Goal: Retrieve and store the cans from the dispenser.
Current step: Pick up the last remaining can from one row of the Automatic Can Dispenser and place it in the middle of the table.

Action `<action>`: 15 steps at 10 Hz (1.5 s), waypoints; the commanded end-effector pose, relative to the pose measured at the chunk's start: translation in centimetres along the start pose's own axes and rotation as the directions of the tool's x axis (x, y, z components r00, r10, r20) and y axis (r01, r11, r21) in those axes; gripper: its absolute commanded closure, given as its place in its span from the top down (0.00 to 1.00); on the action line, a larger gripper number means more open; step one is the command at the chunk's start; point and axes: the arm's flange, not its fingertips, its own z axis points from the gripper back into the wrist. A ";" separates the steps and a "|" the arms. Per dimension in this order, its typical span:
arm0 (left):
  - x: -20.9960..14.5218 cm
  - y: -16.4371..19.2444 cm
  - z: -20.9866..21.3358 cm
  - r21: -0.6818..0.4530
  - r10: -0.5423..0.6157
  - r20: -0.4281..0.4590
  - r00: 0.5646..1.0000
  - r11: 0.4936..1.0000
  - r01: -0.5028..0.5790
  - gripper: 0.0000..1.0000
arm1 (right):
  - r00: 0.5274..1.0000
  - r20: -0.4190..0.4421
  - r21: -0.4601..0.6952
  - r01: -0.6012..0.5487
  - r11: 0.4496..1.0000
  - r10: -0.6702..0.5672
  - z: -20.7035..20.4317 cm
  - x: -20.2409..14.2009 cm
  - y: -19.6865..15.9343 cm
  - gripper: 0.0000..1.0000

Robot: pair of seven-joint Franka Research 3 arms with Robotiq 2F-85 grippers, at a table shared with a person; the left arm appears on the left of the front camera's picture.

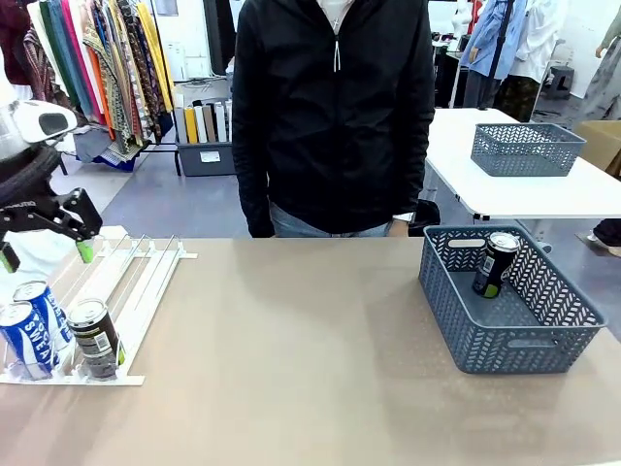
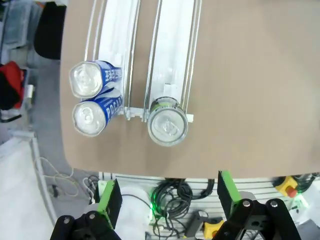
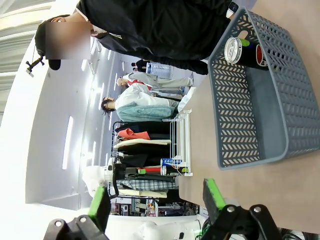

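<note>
The left hand [image 2: 167, 192] hangs over the left part of the surface [image 1: 310, 340], above the dispenser [image 1: 146, 272]. Its fingers are spread wide with nothing between them. The right hand [image 3: 155, 192] is likewise spread and empty, and looks toward the grey basket [image 1: 505, 340].

Obstructed or unclear: in the front view the left arm is cut by the picture's left edge. The same edge clips the nearest blue-and-white can [image 1: 21, 340] and the dispenser's near left corner. The lettering on that can is only partly readable. The person [image 1: 335, 116] in a black jacket is cut off at the shoulders by the top edge. In the right wrist view, the basket's rim covers part of the can lying inside.

Orientation: the dispenser's long axis runs from its low end at the robot's edge, away toward the person and slanting right. Three cans stand upright at that low end, silver tops up. Two blue-and-white ones sit in the left lane, the second [image 1: 39, 311] directly behind the first and touching it. A black can [image 1: 94, 338] stands in the right lane against its end stop. A fourth, black can [image 1: 497, 264] rests inside the basket at the right, tilted, with its top toward the far side.
</note>
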 end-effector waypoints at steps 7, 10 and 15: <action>4.9 0.3 -12.9 -0.025 -0.049 -0.122 0.991 0.999 0.046 1.00 | 1.000 -0.014 -0.007 -0.026 1.000 0.026 0.3 -0.2 0.0 1.00; 4.5 0.3 -15.6 -0.033 -0.054 -0.165 0.985 0.998 0.049 1.00 | 1.000 -0.014 -0.007 -0.026 1.000 0.026 0.3 -0.2 0.0 1.00; 3.7 0.4 -14.8 -0.067 -0.070 -0.154 0.986 0.996 0.061 1.00 | 1.000 -0.014 -0.007 -0.026 1.000 0.026 0.3 -0.2 0.0 1.00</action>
